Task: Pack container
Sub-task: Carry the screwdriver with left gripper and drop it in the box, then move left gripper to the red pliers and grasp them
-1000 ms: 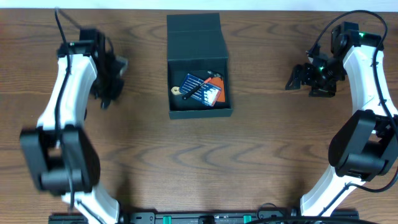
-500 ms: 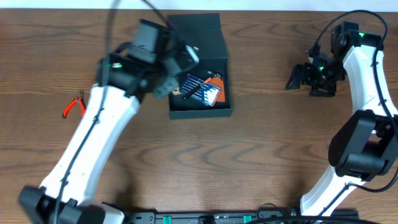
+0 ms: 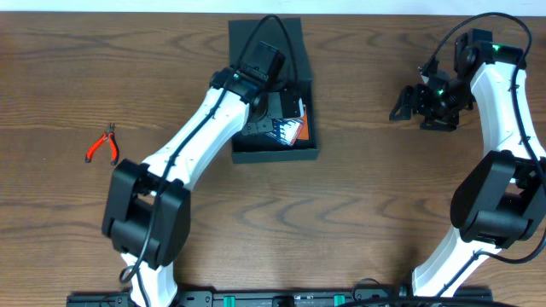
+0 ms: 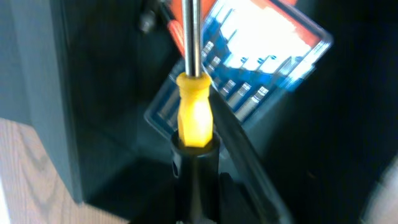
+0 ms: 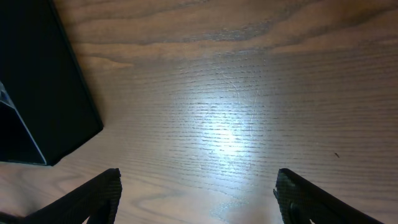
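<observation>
The container [image 3: 273, 153] is a dark square box with its flap lid [image 3: 265, 38] open toward the back, at the table's middle rear. A blue and orange bit set [image 3: 290, 130] lies inside; it also shows in the left wrist view [image 4: 267, 68]. My left gripper [image 3: 275, 107] is above the open box, shut on a screwdriver [image 4: 194, 112] with a yellow and black handle, its metal shaft pointing ahead over the bit set. My right gripper [image 3: 408, 107] is open and empty over bare table to the right of the box; its fingers [image 5: 199, 193] frame only wood, with the box corner [image 5: 43, 93] at the left.
Red-handled pliers [image 3: 103, 145] lie on the table at the far left. The left arm stretches diagonally from the front left across to the box. Wood tabletop lies between the box and the right gripper.
My left arm has swung from the far left of the table over to the box. The pliers came into sight. The right arm has not moved.
</observation>
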